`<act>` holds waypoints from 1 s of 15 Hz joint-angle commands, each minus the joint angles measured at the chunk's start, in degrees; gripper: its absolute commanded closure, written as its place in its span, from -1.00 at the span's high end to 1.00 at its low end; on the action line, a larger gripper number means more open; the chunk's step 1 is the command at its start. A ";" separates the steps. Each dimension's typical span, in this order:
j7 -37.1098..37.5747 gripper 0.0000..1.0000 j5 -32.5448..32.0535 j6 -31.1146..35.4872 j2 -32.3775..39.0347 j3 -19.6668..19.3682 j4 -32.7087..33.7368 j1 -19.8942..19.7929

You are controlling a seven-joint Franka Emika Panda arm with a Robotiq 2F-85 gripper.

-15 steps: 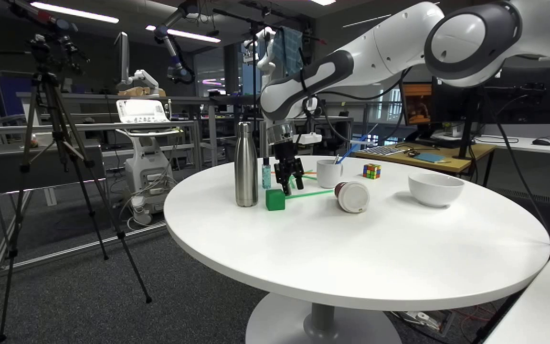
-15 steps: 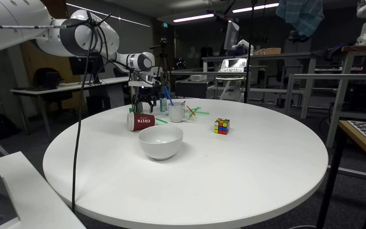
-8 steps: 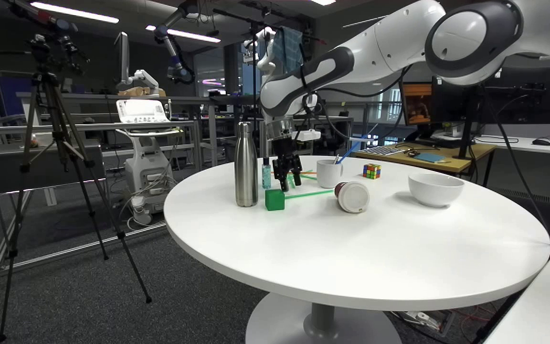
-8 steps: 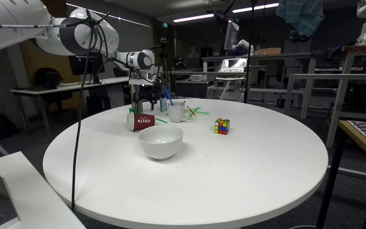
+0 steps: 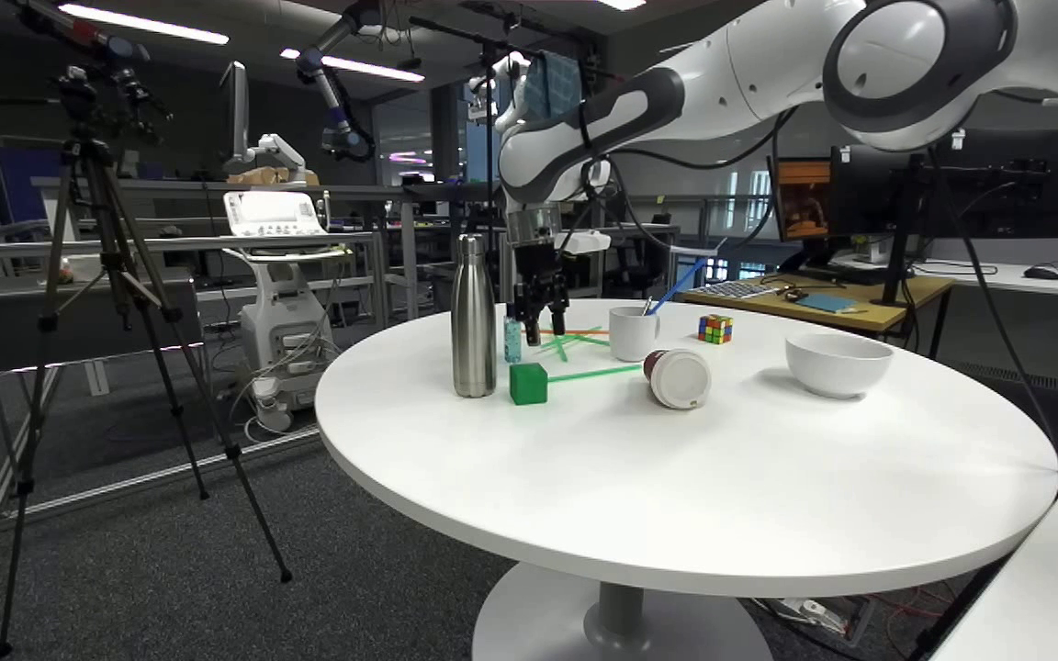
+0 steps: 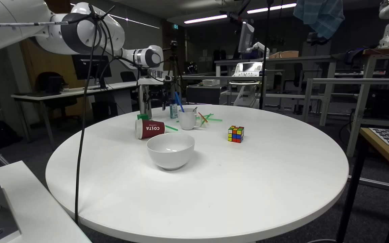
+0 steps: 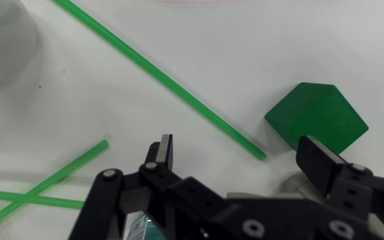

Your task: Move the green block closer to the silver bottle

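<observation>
The gripper (image 7: 235,143) has its two fingers (image 7: 313,163) wide apart and nothing between them, so it holds no object. In an exterior view its tips are above the table (image 5: 722,496), not touching it.

The green block (image 7: 325,113) rests on the table. In the wrist view it is not inside the gap but to the right and a little ahead, so that the right-hand finger hides a small part of its lower edge. Being a cube, it has no long axis; more important, I think, is its turn, because a corner and not a flat face looks towards the gap. The end of a green straw (image 7: 158,76) lies near this corner.

The silver bottle (image 5: 473,317) stands upright just beside the block; a narrow strip of space shows between them, so they do not touch.

In my judgement the block may be close enough already, and then the gripper needs only to go clear. If it must come closer, the gripper should first shift sideways to the block, turn to meet flat faces and go down; the risk would be to knock the bottle, which is so near
</observation>
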 commanded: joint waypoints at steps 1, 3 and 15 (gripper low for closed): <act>-0.94 1.00 -1.26 1.61 -2.73 -0.42 -2.45 0.54; -0.72 1.00 -1.63 2.04 -3.50 -0.56 -2.75 0.80; 0.00 1.00 -1.60 1.76 -2.08 0.00 -0.17 0.89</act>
